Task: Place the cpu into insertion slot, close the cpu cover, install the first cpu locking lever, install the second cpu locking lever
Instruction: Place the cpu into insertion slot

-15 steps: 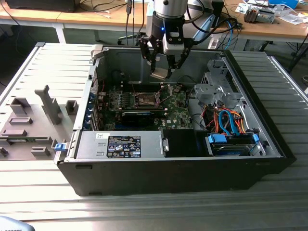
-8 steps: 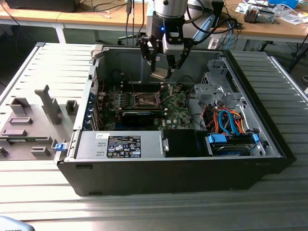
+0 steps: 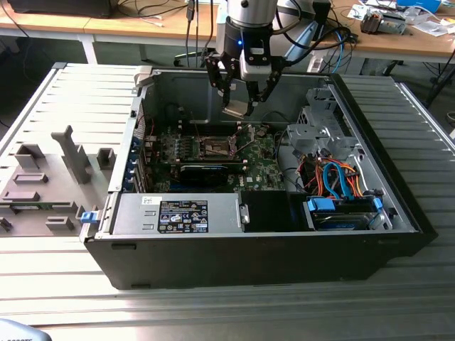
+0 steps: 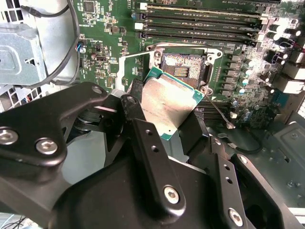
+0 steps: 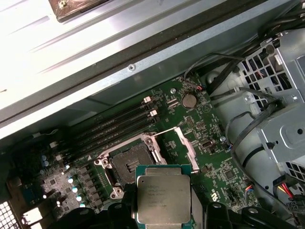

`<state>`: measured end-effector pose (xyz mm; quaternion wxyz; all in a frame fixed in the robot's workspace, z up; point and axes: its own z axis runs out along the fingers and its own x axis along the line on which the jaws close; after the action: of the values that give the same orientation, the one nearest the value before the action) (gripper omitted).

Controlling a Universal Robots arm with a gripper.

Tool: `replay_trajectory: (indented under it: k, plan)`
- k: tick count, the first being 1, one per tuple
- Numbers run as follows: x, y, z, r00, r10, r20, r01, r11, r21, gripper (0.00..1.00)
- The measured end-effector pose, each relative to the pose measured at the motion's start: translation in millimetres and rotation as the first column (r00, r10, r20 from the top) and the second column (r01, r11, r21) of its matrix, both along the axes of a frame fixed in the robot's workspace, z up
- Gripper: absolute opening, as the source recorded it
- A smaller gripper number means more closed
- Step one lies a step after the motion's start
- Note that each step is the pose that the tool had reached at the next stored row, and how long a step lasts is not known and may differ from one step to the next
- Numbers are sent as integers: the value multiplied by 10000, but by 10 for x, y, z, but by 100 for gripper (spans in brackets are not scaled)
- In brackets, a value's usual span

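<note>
Cpu (image 3: 237, 109) hangs in the upper middle of the exterior view. The gripper (image 3: 244, 99) has its fingers closed on the cpu's edges, and the cpu is nearly flat, likely so it can go straight down. It is above the board, up and right of the insertion slot (image 3: 215, 148). In the first wrist view the cpu cover (image 5: 187, 145) stands swung open, so the slot is bare.

On the exterior view's left lies a grey parts tray (image 3: 43, 177). Lower middle sits the grey labelled box (image 3: 181, 213), and a long black card (image 3: 202, 170) lies just below the slot. On the right, orange and blue cables (image 3: 334, 177) lie off the path.
</note>
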<state>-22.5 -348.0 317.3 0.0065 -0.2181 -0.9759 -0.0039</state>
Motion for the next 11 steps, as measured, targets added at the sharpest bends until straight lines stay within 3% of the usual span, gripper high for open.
replay_trajectory:
  k: [11]
  plan:
    - [0,0,-2,9999,-101,0,101,9999,-1,55]
